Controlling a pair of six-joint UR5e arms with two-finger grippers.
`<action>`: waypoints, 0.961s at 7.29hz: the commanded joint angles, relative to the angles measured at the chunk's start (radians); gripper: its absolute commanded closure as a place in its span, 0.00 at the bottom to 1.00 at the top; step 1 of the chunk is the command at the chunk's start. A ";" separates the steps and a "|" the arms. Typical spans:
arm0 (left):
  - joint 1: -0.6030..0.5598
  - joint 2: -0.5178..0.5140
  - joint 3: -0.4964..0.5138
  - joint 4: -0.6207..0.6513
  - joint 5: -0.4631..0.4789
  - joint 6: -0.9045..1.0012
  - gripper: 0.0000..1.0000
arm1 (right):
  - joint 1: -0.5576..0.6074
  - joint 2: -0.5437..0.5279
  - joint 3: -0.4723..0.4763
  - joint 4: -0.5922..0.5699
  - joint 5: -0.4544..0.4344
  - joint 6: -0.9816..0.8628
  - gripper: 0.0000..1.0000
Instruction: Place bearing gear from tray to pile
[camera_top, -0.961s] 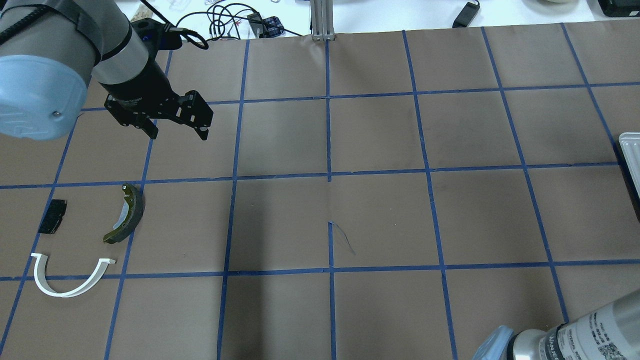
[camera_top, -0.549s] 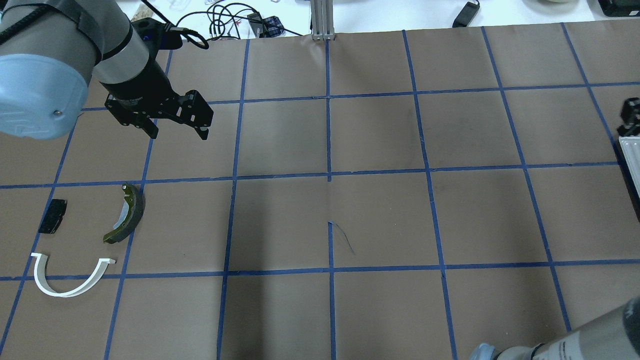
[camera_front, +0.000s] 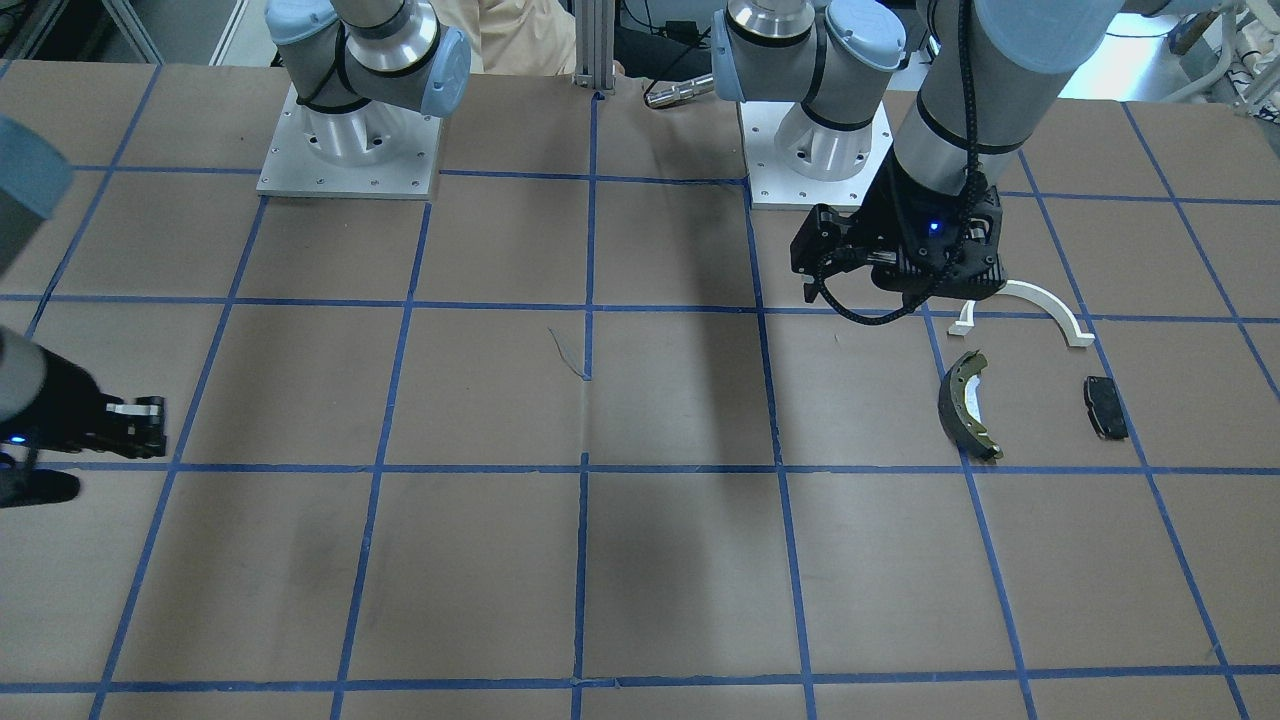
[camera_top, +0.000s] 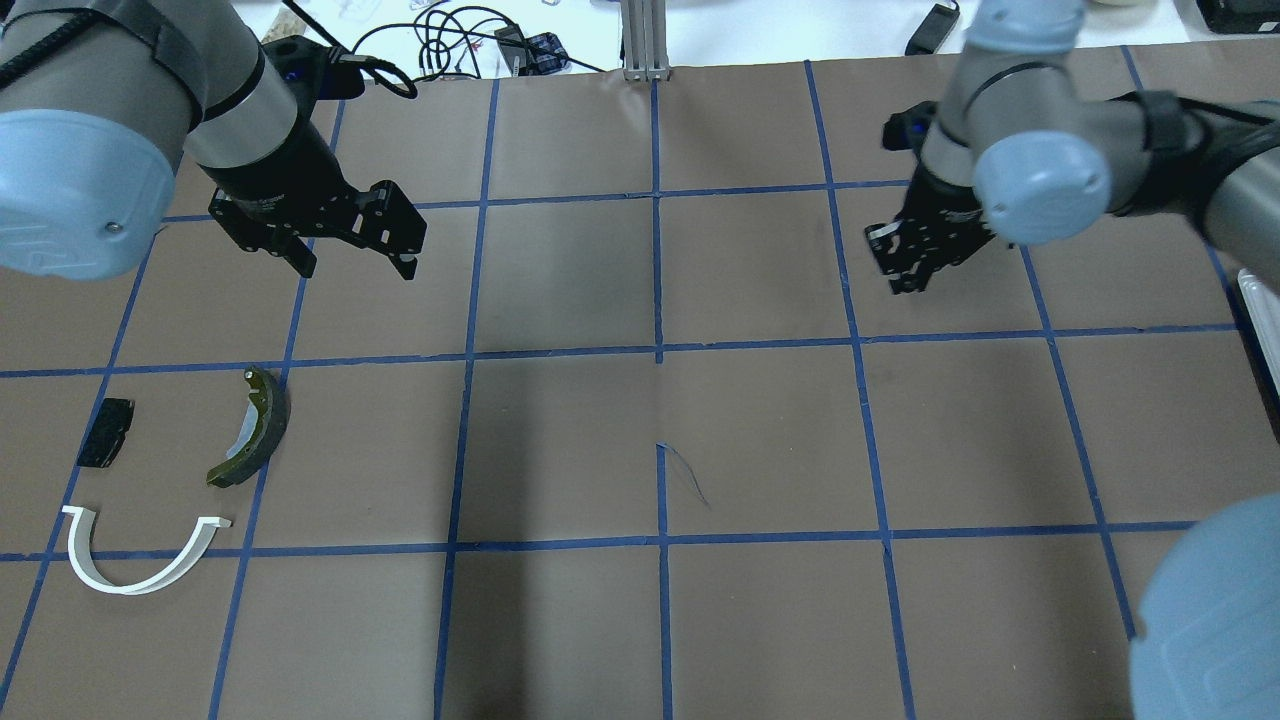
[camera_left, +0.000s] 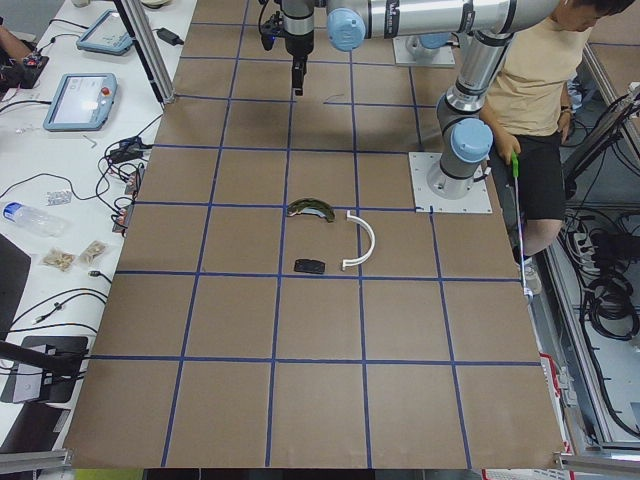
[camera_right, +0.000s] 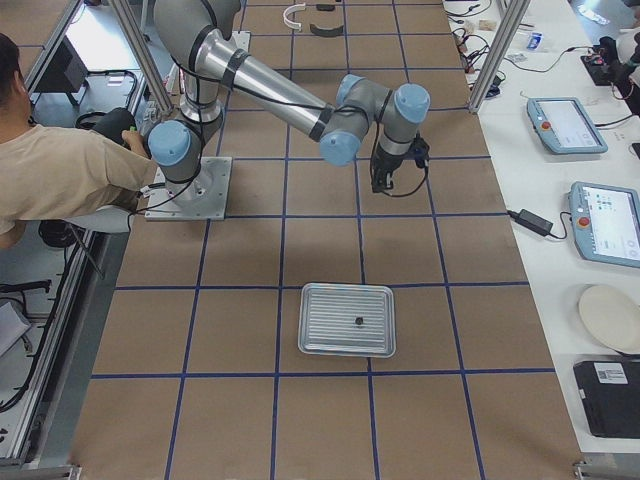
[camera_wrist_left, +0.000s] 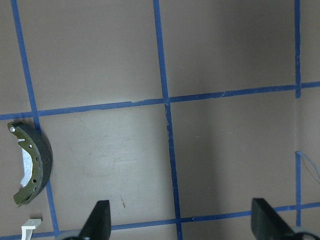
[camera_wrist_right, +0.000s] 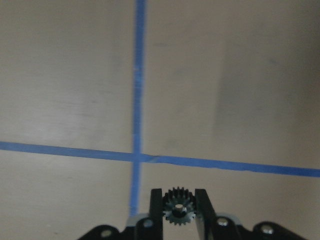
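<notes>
My right gripper (camera_wrist_right: 178, 196) is shut on a small dark toothed bearing gear (camera_wrist_right: 176, 207) and holds it above the brown table, right of centre in the overhead view (camera_top: 905, 272). The tray (camera_top: 1262, 305) shows only as a corner at the right edge there; the right exterior view shows it whole (camera_right: 312, 322). The pile lies at the front left: a white arched strip (camera_top: 140, 575), a brake shoe (camera_top: 255, 430) and a black pad (camera_top: 105, 432). My left gripper (camera_top: 355, 265) hangs open and empty behind the pile, with the shoe (camera_wrist_left: 31, 167) at its view's left.
One small dark part (camera_right: 358, 321) lies in the tray. Blue tape lines grid the table. Cables (camera_top: 450, 40) and a metal post (camera_top: 645, 40) stand at the far edge. An operator (camera_right: 60, 170) sits beside the robot bases.
My right arm has swung in from the right edge, where only parts of it showed, to above the table's right-centre. The left arm and the pile have not moved.
</notes>
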 joint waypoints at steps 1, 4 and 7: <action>0.000 0.000 0.000 0.002 0.000 0.000 0.00 | 0.214 0.016 0.085 -0.140 0.048 0.276 0.81; 0.002 -0.024 0.015 0.005 -0.008 -0.012 0.00 | 0.391 0.069 0.088 -0.229 0.065 0.457 0.80; 0.002 -0.033 -0.001 0.006 -0.005 -0.020 0.00 | 0.394 0.080 0.121 -0.279 0.104 0.486 0.57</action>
